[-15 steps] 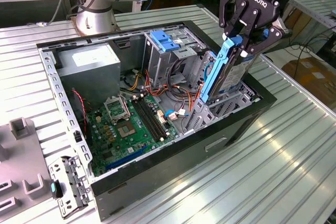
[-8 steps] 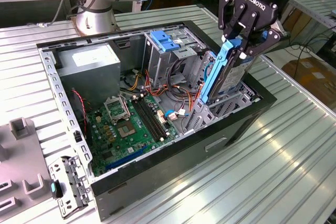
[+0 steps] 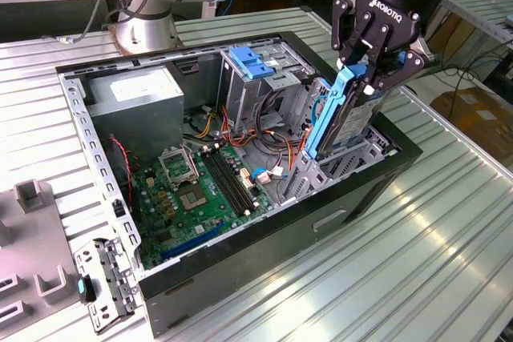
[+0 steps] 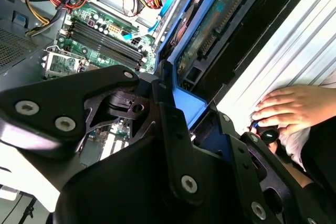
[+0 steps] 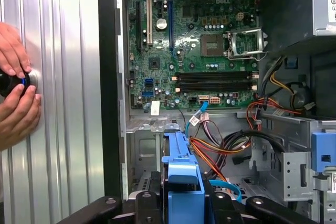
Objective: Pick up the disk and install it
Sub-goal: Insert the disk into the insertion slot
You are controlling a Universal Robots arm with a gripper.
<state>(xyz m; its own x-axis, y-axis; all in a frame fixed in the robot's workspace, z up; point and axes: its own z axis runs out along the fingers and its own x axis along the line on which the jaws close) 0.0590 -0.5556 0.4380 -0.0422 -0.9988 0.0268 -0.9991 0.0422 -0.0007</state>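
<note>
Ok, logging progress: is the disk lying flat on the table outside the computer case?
No, in the exterior view the gripper holds the disk on edge, its lower end down inside the open computer case.

The gripper holds the disk edge-on, its black fingers pressed against the blue plastic rail on either side. Beyond it lies the open computer case, with a green motherboard, a processor socket and black memory slots. Orange, red and black wires loop between the board and a grey metal cage carrying a light-blue bracket. Outside the black case wall, on the ribbed metal desk, a person's two hands close around a small dark round object.
</note>
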